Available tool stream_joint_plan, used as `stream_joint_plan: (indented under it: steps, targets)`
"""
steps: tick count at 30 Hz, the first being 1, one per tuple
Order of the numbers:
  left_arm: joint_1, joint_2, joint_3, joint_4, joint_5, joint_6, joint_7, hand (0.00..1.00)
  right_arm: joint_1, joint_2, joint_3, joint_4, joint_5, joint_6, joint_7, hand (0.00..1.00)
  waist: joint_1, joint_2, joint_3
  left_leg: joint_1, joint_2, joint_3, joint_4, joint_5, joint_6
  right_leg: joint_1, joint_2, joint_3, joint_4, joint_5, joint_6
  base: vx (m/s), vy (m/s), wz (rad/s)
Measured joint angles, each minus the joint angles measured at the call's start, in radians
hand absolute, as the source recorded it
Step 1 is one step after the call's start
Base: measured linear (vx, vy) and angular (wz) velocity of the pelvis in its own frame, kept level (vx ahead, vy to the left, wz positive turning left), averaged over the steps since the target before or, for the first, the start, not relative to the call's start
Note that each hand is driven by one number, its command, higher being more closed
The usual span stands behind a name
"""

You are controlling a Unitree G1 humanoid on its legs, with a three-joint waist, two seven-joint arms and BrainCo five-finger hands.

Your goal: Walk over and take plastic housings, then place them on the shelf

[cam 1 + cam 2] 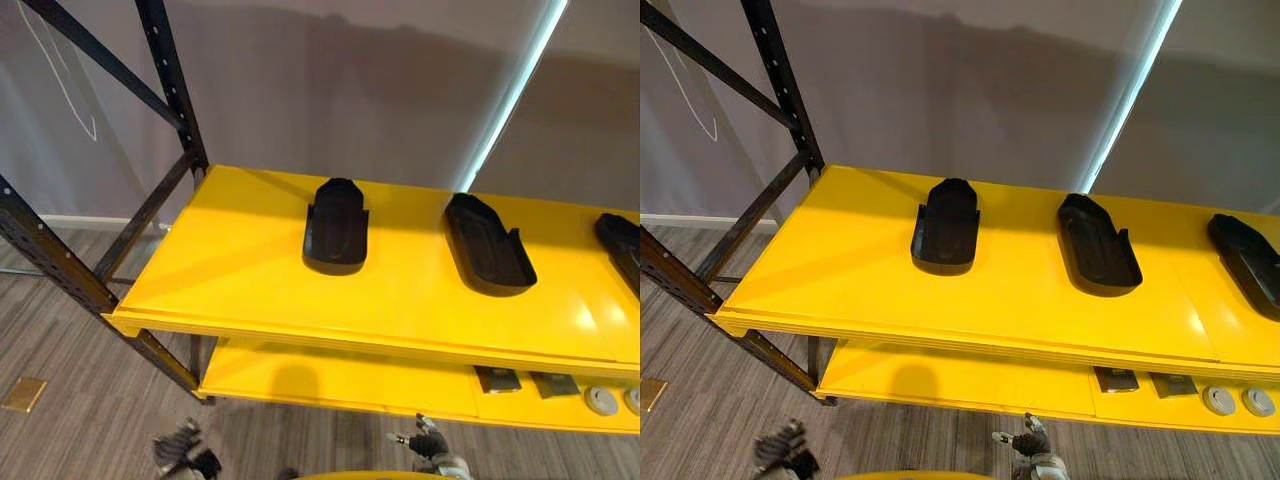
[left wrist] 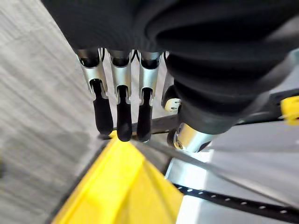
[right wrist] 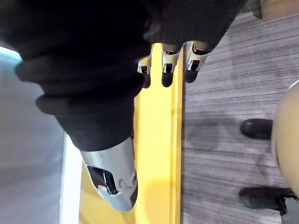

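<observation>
You're standing in a storage or workshop space, not a home. Just ahead of the fingers (image 2: 124, 116) of your left hand (image 1: 185, 452) is an industrial rack (image 1: 60, 270) with black perforated uprights (image 1: 172, 80) and diagonal braces. It carries a yellow top shelf (image 1: 230, 280) and a lower shelf (image 1: 330, 385). Black plastic housings (image 1: 336, 228) lie spaced along the top shelf, and small parts (image 1: 600, 400) sit on the lower one. Under the fingers runs grey plank flooring (image 1: 80, 400). Beyond the rack is a bare grey wall (image 1: 330, 90) with a bright light strip (image 1: 515, 90).
</observation>
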Motion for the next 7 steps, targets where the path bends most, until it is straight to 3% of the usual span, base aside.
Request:
stream_joint_plan:
  steps: [7]
  targets:
    - [-0.034, 0.009, -0.083, 0.129, 0.073, -0.003, -0.021, 0.00, -0.001, -0.015, -0.063, 0.021, -0.009, -0.003, -0.028, 0.00, -0.002, 0.036, -0.001, 0.004, -0.002, 0.003, 0.000, -0.002, 0.002, 0.000, -0.001, 0.013, 0.000, -0.001, 0.001, 0.00, 0.000, 0.00]
